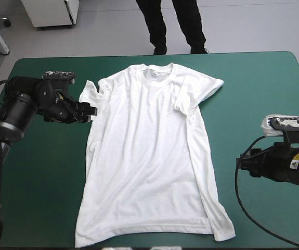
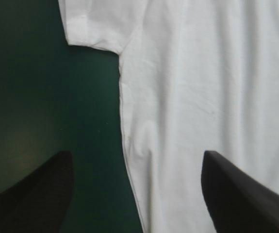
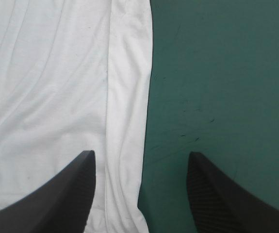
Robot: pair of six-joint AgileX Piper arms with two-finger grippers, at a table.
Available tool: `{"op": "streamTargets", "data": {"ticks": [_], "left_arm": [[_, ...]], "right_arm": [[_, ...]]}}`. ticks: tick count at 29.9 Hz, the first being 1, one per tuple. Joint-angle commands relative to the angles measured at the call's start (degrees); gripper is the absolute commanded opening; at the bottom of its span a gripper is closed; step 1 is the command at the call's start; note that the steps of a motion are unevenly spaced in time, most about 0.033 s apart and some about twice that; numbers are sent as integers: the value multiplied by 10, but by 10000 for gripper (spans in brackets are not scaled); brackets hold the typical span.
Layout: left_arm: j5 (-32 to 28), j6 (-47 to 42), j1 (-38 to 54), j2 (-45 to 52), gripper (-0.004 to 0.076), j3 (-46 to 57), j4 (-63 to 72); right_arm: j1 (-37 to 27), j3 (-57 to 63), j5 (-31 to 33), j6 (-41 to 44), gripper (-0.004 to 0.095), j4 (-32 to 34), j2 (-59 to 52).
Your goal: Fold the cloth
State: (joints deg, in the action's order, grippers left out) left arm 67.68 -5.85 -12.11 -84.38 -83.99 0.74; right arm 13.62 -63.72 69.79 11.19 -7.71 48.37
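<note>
On the teal-green table cover (image 1: 45, 182), a white short-sleeved fabric T-shirt (image 1: 149, 156) lies spread flat, front up.

1. Orientation. The round collar (image 1: 157, 70) points toward the table's far edge. The bottom hem (image 1: 149, 229) lies close to the near edge. The garment occupies the middle of the table.
2. Sleeves. The left sleeve (image 1: 92, 91) is bunched and partly turned over. The right sleeve (image 1: 201, 88) carries a fold across it.
3. Surface. Long shallow wrinkles run down the body. A narrow lengthwise crease follows the right side edge.
4. Left gripper (image 2: 137, 153). Its two broad black fingers stand wide apart and hold nothing. One finger is over bare cover and the other over white fabric. The T-shirt's left side edge runs between them, and the sleeve opening lies ahead. From the high view, this gripper sits just beside the left side edge, below the sleeve.
5. Right gripper (image 3: 140, 154). Its fingers are likewise spread wide and hold nothing. One is over fabric and the other over cover, with the right side edge between them. From the high view, this arm stands near the right side edge at mid-length, apart from the fabric.
</note>
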Motion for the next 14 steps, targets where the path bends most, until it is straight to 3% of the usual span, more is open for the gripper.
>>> {"op": "streamTargets", "data": {"ticks": [1,14], "left_arm": [[6,11,16,-22,528,-40,2],[-6,28,21,-151,528,-45,40]], "right_arm": [[-4,-18,-42,-3,526,1,-3],[-4,-18,-42,13,513,-1,9]]}}
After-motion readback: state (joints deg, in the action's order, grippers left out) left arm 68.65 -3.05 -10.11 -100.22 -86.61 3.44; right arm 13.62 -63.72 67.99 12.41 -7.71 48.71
